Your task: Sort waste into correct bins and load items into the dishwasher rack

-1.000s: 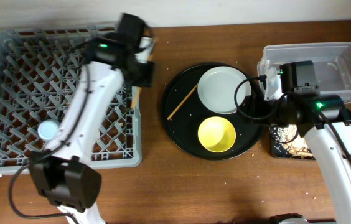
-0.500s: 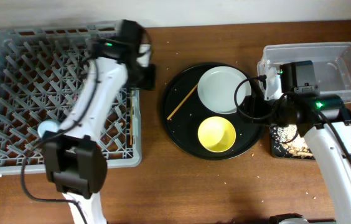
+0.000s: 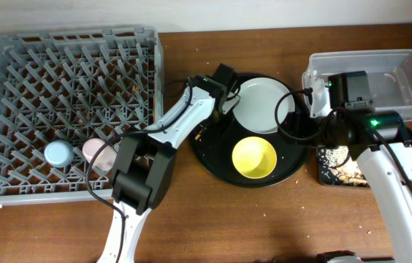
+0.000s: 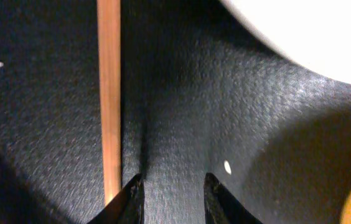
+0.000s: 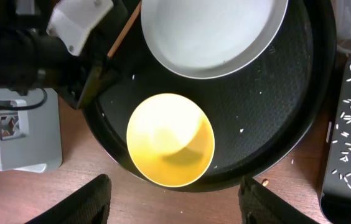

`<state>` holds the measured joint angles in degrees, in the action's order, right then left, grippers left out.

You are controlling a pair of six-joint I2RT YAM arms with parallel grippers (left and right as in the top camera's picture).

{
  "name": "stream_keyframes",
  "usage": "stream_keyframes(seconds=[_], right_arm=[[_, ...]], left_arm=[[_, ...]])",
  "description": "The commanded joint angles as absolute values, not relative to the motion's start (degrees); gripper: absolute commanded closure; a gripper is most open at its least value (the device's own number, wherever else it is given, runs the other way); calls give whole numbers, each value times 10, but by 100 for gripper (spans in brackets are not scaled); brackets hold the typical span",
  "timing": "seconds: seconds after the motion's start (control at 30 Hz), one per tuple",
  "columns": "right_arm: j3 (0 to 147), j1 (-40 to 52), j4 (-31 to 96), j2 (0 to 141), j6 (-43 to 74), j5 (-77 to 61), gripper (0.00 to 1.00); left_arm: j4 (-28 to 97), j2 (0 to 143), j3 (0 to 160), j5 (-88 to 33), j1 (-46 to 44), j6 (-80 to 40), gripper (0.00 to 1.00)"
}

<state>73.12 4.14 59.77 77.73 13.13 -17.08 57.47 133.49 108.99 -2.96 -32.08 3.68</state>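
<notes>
My left gripper [image 4: 171,180] is open and low over the large round black tray [image 3: 213,159]. A wooden chopstick [image 4: 109,93] lies just outside its left finger, and nothing is between the jaws. The gripper also shows in the overhead view [image 3: 211,120] and the right wrist view [image 5: 93,84]. The pale plate [image 3: 263,106] and yellow bowl [image 3: 254,158] sit on the round tray. My right gripper [image 5: 175,185] is partly open and empty above the bowl [image 5: 170,140]. The light-blue cup [image 3: 58,153] and pink cup [image 3: 96,151] stand in the grey rack [image 3: 16,66].
The clear tub [image 3: 403,73] stands at the far right, partly behind my right arm. The shallow black tray [image 3: 341,168] with crumbs lies in front of it. Loose crumbs dot the round tray and the wooden table [image 3: 279,226].
My left arm has swung from the rack's right edge over to the round tray and come down beside the chopstick. The pink cup now shows in the rack. The right arm has not moved.
</notes>
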Motion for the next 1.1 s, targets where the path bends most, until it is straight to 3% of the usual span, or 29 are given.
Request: stream_keyframes(seconds=[0.0,0.17,0.23,0.27,0.47,0.6,0.67,0.73,0.83,0.9,1.03,1.07], right_arm=[[735,37,598,776,131,-174,33],[735,37,598,776,131,-174,33],[735,37,598,776,131,-174,33],[735,37,598,776,131,-174,33],[735,37,599,776,131,-174,33],[735,37,598,776,131,-174,33],[735,37,598,776,131,-174,33],[735,37,598,776,131,-174,33],[735,37,598,776,131,-174,33],[735,37,598,776,131,-174,33],[735,37,598,776,131,-174,33],[735,37,598,776,131,-174,33]], left_arm=[[571,1296,1109,33,-319,42,69],[510,1363,1075,44,-316,42,69],[515,1366,1075,43,-316,42,83],[537,1366,1079,39,-316,41,98],[724,1234,1237,39,-249,-30,100],[803,1144,1238,44,-150,-119,100],[766,1145,1164,57,-132,-122,98],[679,1145,1068,73,-122,-121,91],[638,1145,1000,73,-123,-119,91],[656,1129,1023,53,-123,-119,69],[644,1101,1046,-238,-163,-48,67],[643,1106,1037,-250,-188,-42,65]])
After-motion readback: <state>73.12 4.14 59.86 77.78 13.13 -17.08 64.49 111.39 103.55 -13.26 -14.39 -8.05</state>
